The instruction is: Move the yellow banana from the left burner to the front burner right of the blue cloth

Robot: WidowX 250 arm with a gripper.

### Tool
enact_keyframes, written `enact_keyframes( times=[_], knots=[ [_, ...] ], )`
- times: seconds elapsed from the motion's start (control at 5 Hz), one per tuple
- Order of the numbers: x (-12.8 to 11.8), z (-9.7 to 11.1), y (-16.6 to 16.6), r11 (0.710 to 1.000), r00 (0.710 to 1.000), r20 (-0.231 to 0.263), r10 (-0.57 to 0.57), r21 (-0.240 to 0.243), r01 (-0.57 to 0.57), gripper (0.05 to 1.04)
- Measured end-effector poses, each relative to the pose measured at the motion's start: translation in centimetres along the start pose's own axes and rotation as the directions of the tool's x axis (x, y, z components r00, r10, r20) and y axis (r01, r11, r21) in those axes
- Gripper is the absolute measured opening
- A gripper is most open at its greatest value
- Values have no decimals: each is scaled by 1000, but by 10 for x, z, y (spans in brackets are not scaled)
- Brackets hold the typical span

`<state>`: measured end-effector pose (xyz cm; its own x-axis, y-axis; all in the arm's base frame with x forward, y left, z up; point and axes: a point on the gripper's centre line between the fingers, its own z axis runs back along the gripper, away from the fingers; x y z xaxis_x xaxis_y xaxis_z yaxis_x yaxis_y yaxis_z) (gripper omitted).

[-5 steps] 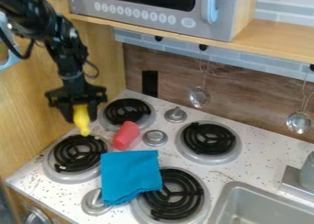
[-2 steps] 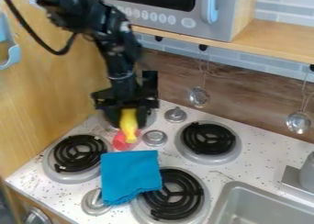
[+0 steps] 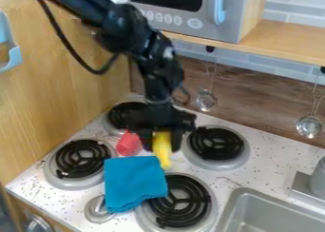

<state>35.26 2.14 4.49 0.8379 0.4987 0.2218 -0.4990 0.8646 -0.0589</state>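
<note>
The black gripper was closed on a yellow object, its fingers on either side of the thing's upper part. The object hung upright beneath the gripper, narrow end down, close to the upper right corner of a folded blue cloth; whether that tip touched the cloth or the surface could not be told. A red object lay just left of the gripper, above the cloth's upper edge.

Below and around the gripper spread a speckled white stovetop. One coil burner sat just to its right, another below it, partly under the cloth, a third farther to its left, and a fourth behind it, up and to the left, partly hidden by the arm. A silver knob stood down and to the left, beside the cloth, and a grey sink lay down and to the right.

Behind the gripper rose a brown wooden backsplash, with two metal ladles hanging to the right. A grey microwave rested on a wooden shelf above, and a wooden panel stood to the left.

The arm slanted in from the upper left, then bent steeply down to the gripper, with a black cable looping beside it.
</note>
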Motion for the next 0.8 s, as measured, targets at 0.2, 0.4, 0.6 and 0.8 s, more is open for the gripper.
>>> enact_keyframes(
  times=[0.2, 0.4, 0.6, 0.8],
  knots=[
    [-13, -29, -13, 998, 998, -28, 55, 20, -55, 654],
    [-20, -48, -25, 998, 998, -37, 48, 39, -47, 654],
    [-18, -63, -29, 997, 997, -51, 63, 40, -61, 737],
    [-15, -76, -30, 997, 996, -71, 49, 56, -45, 975]
  ],
)
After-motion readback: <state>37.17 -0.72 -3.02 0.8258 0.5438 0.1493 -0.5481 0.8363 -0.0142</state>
